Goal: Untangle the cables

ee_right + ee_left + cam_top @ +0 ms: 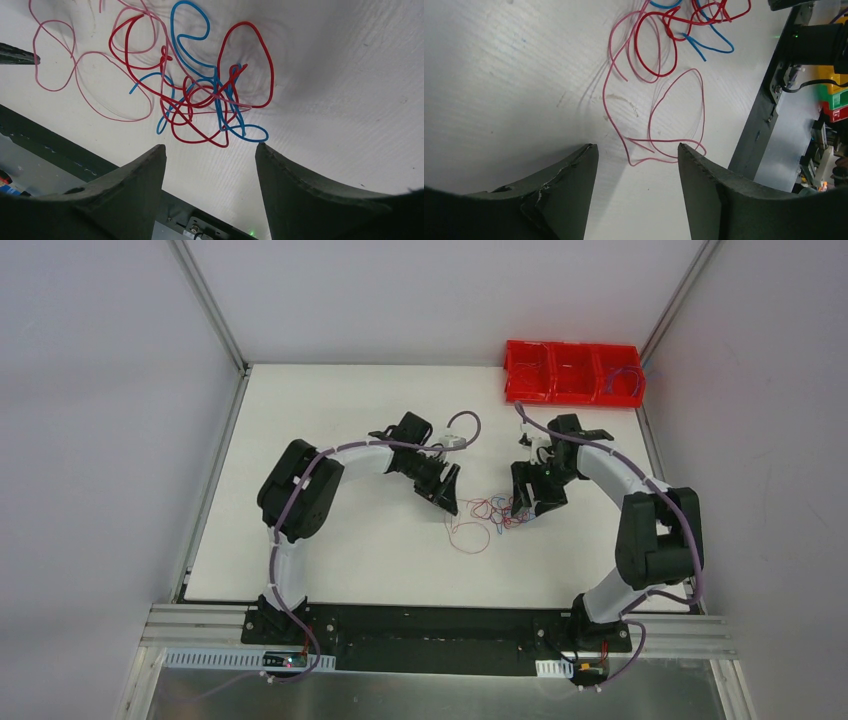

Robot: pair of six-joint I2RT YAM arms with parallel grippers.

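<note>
Top external view is showing the left gripper (444, 495) hovering over the white table (340, 560), jaws spread and gripping nothing, with its tips pointing at the cables (483, 512). These are lying in a small red-and-blue tangle mid-table, with thin pinkish loops trailing toward the near edge and reaching just ahead of that gripper's fingers. Right of the tangle, the right gripper (524, 502) is leaning in at its edge, jaws likewise parted and empty, while a red bin (573, 372) is sitting at the far right corner.
</note>
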